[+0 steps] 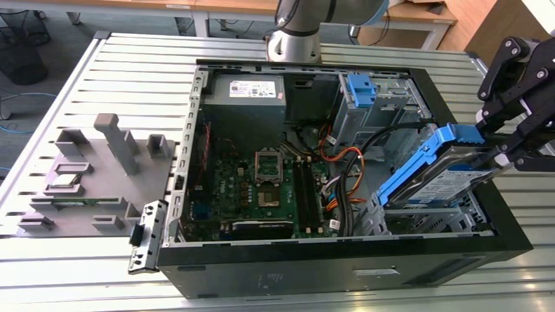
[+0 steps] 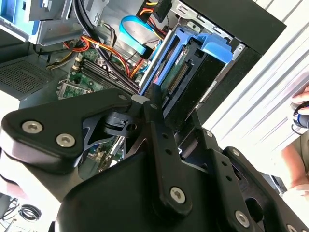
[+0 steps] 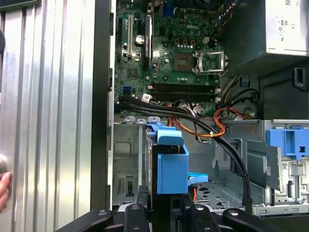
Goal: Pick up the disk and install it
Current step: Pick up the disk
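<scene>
Black gripper (image 1: 496, 151) has fingers clamped on the tilted disk (image 1: 438, 174).

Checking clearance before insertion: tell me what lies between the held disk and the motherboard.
In the exterior view, a bundle of black and orange cables runs between the disk and the motherboard.

Gripper (image 1: 501, 155) at the exterior view's right, tilted, w/ fingers (image 2: 161, 135) clamped on the disk (image 1: 442, 172); arm base (image 1: 293, 36) upright.

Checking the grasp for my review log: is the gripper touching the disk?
Touching. In the second wrist view the gripper has its fingers pressed against the disk, with no gap between them.
</scene>
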{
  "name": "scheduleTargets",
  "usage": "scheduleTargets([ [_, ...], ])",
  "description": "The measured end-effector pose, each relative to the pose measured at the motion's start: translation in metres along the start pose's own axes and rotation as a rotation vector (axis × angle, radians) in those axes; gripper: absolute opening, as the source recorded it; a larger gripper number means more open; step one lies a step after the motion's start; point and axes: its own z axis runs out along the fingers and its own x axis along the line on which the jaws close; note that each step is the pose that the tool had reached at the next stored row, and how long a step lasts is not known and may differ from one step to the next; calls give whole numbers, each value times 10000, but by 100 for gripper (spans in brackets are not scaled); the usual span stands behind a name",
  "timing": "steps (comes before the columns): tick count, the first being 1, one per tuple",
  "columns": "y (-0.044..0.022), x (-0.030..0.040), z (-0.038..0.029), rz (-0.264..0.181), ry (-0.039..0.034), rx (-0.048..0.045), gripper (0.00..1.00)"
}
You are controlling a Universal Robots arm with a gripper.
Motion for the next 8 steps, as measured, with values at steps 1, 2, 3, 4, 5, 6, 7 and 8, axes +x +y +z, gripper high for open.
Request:
scheduleTargets([
  [1, 0, 0, 0, -1, 1, 3, 35],
  [2, 0, -1, -1, -2, 1, 5, 35],
  [3, 1, -1, -3, -1, 0, 7, 35],
  [4, 1, -1, -4, -1, -1, 9, 35],
  [5, 1, -1, -4, -1, -1, 9, 35],
  [6, 1, -1, -4, -2, -1, 10, 35],
  [7, 1, -1, -4, -1, 0, 10, 35],
  [8, 1, -1, -5, -1, 0, 10, 35],
])
